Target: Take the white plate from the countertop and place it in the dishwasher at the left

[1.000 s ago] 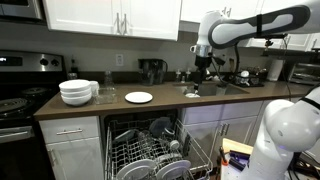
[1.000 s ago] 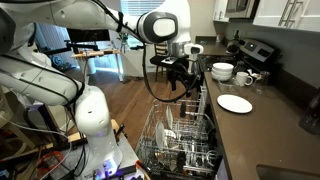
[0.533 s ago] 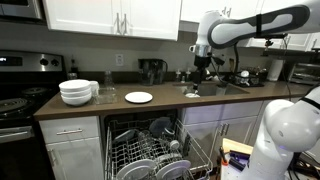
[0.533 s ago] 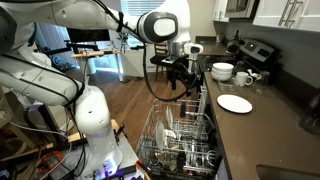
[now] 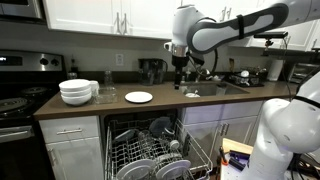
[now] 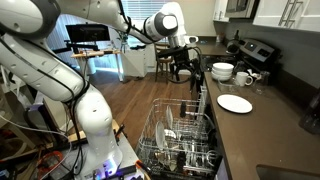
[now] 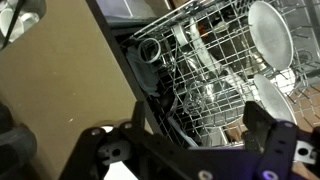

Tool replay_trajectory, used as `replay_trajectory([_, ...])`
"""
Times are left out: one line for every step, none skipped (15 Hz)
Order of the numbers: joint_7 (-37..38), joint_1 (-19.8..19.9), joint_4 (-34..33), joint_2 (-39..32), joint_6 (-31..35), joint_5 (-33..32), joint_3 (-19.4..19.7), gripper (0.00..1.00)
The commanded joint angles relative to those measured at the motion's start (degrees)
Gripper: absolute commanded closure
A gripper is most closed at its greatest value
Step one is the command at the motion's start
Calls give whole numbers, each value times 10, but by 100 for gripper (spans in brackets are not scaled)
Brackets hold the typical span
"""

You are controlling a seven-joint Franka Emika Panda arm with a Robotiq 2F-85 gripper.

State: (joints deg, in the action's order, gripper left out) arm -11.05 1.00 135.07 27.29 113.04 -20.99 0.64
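Gripper (image 5: 180,82), jaws spread, hangs clear of white plate (image 5: 139,97); plate on countertop (image 5: 95,108).

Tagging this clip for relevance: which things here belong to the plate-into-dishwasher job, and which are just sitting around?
Part of the job:
- white plate, lying on the countertop
- dishwasher, door down, rack pulled out
- gripper, open and empty

Just lying about:
- stack of white bowls
- black stove
- dishes already in the rack
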Motion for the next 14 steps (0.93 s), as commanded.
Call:
replay_trajectory([-14, -7, -66, -99, 18, -76, -31, 0])
replay_trajectory([-17, -7, -79, -121, 24, -102, -36, 0])
replay_trajectory([-18, -6, -91, -140, 30, -131, -40, 0])
replay_trajectory([-22, -4, -107, -163, 33, -163, -41, 0])
replay_trajectory([-25, -6, -118, -179, 36, -193, -40, 0])
replay_trajectory([-30, -6, -136, -202, 41, -214, -33, 0])
replay_trajectory([-33, -7, -149, -219, 45, -232, -28, 0])
replay_trajectory([-39, -7, -164, -240, 52, -242, -23, 0])
replay_trajectory([-43, -7, -177, -256, 56, -249, -19, 0])
replay_trajectory([-44, -8, -191, -274, 65, -251, -15, 0])
replay_trajectory([-45, -8, -201, -288, 75, -250, -11, 0])
replay_trajectory([-41, -8, -212, -303, 90, -245, -9, 0])
replay_trajectory([-36, -8, -220, -315, 104, -243, -7, 0])
replay_trajectory([-30, -9, -227, -329, 119, -241, -7, 0])
